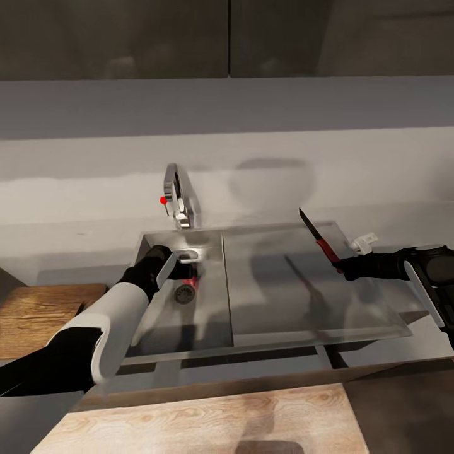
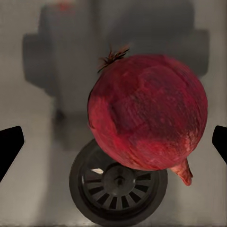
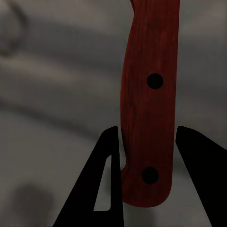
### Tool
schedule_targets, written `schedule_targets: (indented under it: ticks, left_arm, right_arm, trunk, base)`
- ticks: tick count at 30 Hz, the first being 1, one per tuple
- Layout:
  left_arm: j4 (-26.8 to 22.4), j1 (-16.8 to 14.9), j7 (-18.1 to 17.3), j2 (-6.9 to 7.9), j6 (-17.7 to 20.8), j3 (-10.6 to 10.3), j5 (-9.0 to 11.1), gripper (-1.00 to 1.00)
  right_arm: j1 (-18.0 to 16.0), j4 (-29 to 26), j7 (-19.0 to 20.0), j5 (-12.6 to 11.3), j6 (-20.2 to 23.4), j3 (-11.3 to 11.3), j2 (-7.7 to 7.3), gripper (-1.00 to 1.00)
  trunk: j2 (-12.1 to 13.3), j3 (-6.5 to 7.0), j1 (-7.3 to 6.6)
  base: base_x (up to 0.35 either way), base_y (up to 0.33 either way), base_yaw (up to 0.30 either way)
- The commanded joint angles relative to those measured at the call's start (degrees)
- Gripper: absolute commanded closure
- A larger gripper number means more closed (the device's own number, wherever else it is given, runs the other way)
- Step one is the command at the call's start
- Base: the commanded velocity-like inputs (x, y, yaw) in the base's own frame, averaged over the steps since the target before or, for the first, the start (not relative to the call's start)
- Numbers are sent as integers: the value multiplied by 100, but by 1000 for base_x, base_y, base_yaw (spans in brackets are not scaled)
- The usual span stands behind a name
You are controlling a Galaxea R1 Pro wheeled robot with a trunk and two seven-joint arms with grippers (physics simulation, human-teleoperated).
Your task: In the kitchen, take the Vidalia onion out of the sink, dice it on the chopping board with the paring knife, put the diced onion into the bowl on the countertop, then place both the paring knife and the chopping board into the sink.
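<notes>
Pale wood planking fills the near foreground below the grey table, while the left gripper reaches down into the steel sink. From the left wrist camera, the Vidalia onion, whole and red-skinned, sits between the two dark fingers, which stand wide apart and clear of the bulb on either side; the round drain lies just under it. Off to the right, the right gripper is clamped on the red handle of the paring knife, blade raised and pointing up and away over the steel drainboard. The right wrist camera shows the fingers pressed against both sides of the handle. A brown wooden slab at the left edge may be the chopping board, though too little of it is visible to be sure.

By this evidence the job is at its opening step: the knife is in hand, but the onion is not yet gripped or lifted from the basin. Dicing, filling the bowl and returning knife and board to the sink all appear to remain.
</notes>
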Motion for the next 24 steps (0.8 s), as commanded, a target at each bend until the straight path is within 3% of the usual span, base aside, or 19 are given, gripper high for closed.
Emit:
schedule_targets:
  ticks: [1, 5, 10, 13, 24]
  left_arm:
    - [-5, -15, 27, -8, 89, 20, 9, -100]
    - [4, -25, 27, -15, 188, 19, 5, -100]
    - [54, -27, 27, -21, 207, 14, 1, -100]
    - [67, -30, 27, -22, 209, 12, 0, -100]
    - [76, -30, 27, -22, 219, 10, 0, -100]
  right_arm:
    - [-7, -2, -20, -42, 40, 6, -5, 100]
    - [-7, -2, -20, -42, 39, -96, -5, 100]
    - [-7, -2, -10, -52, 38, -822, -5, 100]
    - [-7, -2, 21, -56, 40, -1006, -5, 100]
    - [-7, -2, 89, -59, 49, -1132, -14, 100]
  trunk:
    - [-11, -14, 3]
    - [-11, -29, 3]
    - [-11, -37, 3]
    - [-11, -39, 3]
    - [-11, -40, 3]
  base:
    - [0, 0, 0]
    - [0, 0, 0]
    - [0, 0, 0]
    - [0, 0, 0]
    - [0, 0, 0]
